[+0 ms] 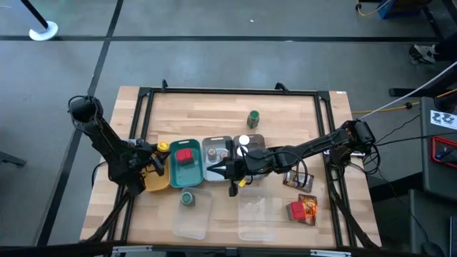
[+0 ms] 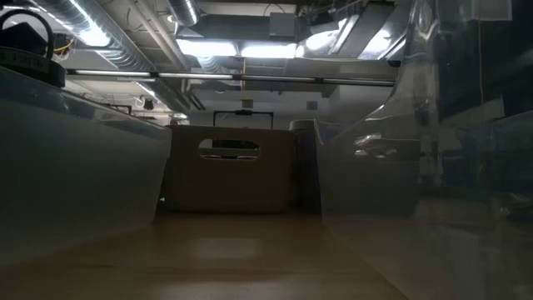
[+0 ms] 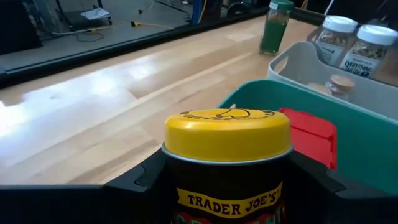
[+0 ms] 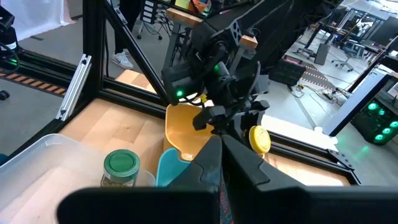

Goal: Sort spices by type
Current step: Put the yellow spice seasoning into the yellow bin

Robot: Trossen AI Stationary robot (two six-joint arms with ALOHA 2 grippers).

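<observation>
My left gripper (image 1: 158,151) is shut on a yellow-capped jar (image 3: 227,134) with a black and yellow label. It holds the jar at the far end of the yellow tray (image 1: 156,178). A red box (image 1: 185,157) lies in the teal tray (image 1: 173,168). White-capped jars (image 3: 354,34) stand in the next tray to the right of the grey tray (image 1: 214,171). One green-capped jar (image 1: 253,118) stands on the bare table farther back, and another (image 1: 187,198) stands at the near side. My right gripper (image 4: 221,163) is shut with nothing in it and hangs over the grey tray's near edge. My left gripper pinches the jar's body just below the yellow cap (image 3: 180,186), with one dark finger (image 3: 146,183) on each side. The fingers come nearly level from the table's left. The jar's cap points up. Whether its base rests on the tray is hidden.
Two clear plastic bins stand near the front edge. Flat pouches (image 1: 298,180) (image 1: 303,209) lie at the near right. A black frame (image 1: 228,91) rims the table. In the low view, translucent plastic walls (image 2: 75,158) stand close on both sides.
</observation>
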